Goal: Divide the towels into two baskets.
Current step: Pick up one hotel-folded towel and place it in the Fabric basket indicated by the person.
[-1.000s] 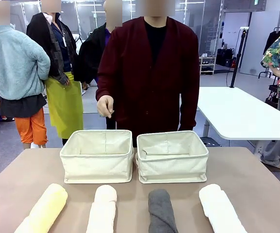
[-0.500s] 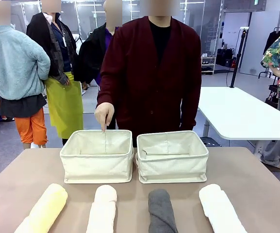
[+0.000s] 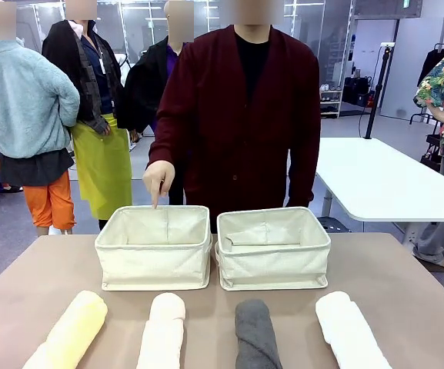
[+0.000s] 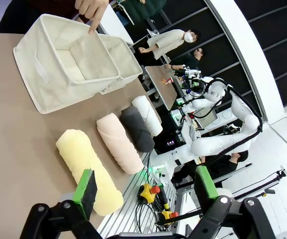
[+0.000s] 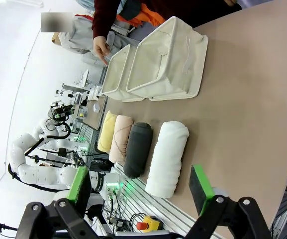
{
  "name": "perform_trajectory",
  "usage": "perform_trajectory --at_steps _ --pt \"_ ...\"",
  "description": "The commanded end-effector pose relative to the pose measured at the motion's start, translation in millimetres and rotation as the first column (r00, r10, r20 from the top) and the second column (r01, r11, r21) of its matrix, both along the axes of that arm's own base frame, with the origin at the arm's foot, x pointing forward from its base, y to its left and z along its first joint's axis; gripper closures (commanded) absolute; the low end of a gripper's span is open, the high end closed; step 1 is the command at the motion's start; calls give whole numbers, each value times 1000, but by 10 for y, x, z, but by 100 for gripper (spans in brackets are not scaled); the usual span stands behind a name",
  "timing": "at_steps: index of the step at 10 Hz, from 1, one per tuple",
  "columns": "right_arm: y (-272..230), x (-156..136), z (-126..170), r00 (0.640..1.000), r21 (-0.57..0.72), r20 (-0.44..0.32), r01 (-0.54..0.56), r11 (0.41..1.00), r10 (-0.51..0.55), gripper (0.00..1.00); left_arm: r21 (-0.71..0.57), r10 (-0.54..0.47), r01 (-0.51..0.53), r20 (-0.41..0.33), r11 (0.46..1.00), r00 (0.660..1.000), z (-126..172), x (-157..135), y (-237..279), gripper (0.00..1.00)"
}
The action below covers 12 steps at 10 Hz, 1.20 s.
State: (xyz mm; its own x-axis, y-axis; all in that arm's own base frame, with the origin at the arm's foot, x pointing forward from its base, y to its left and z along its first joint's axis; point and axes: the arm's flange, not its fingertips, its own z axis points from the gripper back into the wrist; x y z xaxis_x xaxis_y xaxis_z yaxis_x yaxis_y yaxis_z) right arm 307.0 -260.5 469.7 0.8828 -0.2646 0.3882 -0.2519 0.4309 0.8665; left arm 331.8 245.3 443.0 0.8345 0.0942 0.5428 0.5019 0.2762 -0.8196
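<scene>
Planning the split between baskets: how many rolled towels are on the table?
4, in a row along the near edge, all outside the baskets: pale yellow leftmost, then cream, dark grey, white rightmost. None seems hidden.

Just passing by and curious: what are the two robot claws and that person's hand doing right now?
Left gripper: open, holding nothing.
Right gripper: open, holding nothing.
Person's hand: empty, pointing down at the left rectangular cream canvas basket.
</scene>
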Motion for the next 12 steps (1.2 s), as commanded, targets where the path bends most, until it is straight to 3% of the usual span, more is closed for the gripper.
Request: perform_trajectory --at_steps 1,2,5,8,9,11,12 --pt "-5 -32 -3 1000 0 8 -10 1000 10 0 -4 -3 3 8 1000 1000 16 -40 12 0" --pt "-5 -32 -3 1000 0 8 -10 1000 10 0 0 0 0 0 1000 1000 0 0 0 0" --pt "-5 -32 -3 1000 0 8 -10 1000 10 0 353 -132 130 -19 927 991 434 -47 -1188 0" --pt "-5 -32 -3 1000 0 8 -10 1000 10 0 628 -163 159 -51 762 985 537 -55 -2040 0" --pt "-5 -32 -3 1000 0 8 -10 1000 10 0 666 -207 210 -85 715 975 503 -40 -2237 0" --pt "-5 -32 -3 1000 0 8 -10 1000 10 0 803 -108 167 -128 572 986 337 -3 -2555 0" --pt "-5 -32 -3 1000 0 8 -10 1000 10 0 834 -44 156 -156 530 987 260 -14 -2668 0"
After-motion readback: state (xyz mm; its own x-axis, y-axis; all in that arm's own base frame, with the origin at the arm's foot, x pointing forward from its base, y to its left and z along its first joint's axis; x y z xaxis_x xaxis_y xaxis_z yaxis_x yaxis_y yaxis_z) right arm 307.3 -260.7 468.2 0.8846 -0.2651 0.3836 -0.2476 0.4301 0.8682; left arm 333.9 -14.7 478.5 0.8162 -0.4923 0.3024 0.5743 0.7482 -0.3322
